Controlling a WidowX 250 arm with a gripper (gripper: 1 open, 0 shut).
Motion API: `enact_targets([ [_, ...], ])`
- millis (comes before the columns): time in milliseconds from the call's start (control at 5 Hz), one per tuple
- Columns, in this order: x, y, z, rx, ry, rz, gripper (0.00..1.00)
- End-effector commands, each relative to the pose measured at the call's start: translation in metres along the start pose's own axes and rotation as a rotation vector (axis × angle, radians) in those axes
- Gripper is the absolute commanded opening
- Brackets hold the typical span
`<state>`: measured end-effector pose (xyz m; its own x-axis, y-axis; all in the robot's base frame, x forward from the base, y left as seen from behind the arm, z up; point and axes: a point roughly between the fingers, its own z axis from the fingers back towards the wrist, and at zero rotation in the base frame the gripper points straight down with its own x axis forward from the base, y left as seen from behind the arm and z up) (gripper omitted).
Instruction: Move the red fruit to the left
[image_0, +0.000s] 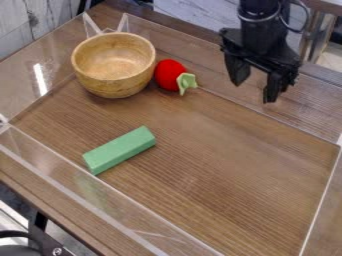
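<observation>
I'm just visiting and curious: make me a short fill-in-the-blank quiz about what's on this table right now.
1. The red fruit lies right beside the wooden ____.
2. The flat block lying nearer the camera is coloured ____.
3. The tool has its jaws ____ and holds nothing.
4. In this view the tool is to the ____ of the fruit.

Missing words: bowl; green; open; right

Black gripper (258, 85) pointing steeply down, jaws spread wide, nothing between them
</observation>
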<state>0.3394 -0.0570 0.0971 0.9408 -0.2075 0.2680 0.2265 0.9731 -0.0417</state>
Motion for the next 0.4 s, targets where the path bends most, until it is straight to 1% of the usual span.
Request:
enact_targets([
  [0, 0.0122, -0.0015, 0.023, 0.043, -0.05, 0.096, 1.0],
  [200, 0.0134, -0.0026, 0.0328, 0.058, -0.058, 0.175, 1.0],
])
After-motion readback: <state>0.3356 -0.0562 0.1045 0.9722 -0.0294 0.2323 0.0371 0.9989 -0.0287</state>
